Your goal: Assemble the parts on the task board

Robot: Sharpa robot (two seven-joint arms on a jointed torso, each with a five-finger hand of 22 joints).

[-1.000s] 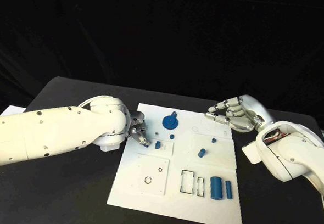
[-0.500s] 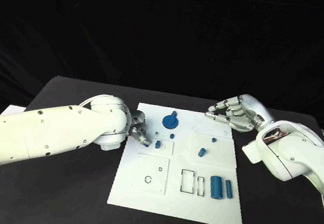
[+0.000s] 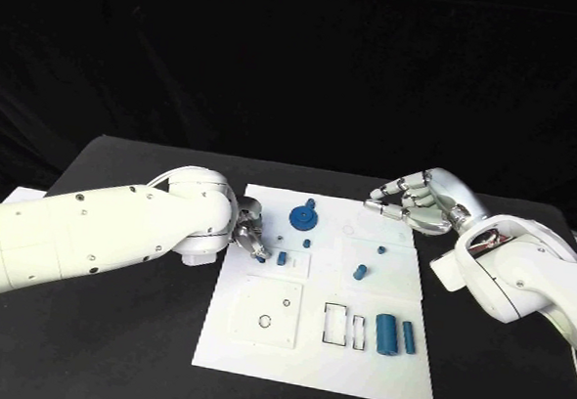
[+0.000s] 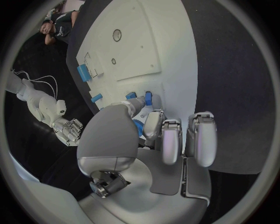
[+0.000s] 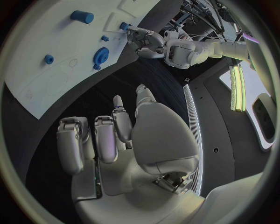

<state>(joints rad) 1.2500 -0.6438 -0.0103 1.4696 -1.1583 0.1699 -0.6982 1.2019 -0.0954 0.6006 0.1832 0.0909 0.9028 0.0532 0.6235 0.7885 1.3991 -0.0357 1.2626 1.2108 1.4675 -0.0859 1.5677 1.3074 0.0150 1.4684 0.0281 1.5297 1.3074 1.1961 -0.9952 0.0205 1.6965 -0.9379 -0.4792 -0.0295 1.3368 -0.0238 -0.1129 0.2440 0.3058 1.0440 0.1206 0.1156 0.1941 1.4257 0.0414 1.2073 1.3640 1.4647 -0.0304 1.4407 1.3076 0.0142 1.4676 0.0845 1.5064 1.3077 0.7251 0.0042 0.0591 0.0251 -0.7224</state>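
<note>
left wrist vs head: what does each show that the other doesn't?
Left wrist alone: a person by the table. Head alone: the whole blue gear at the board's far end. Both: a blue part held between the left hand fingers, the large blue cylinder, the small blue pegs, and the right hand off the board, holding nothing.

Robotics lab test bench, black table [image 3: 116, 336], black backdrop, white task board [image 3: 311, 360] with cut-outs
</note>
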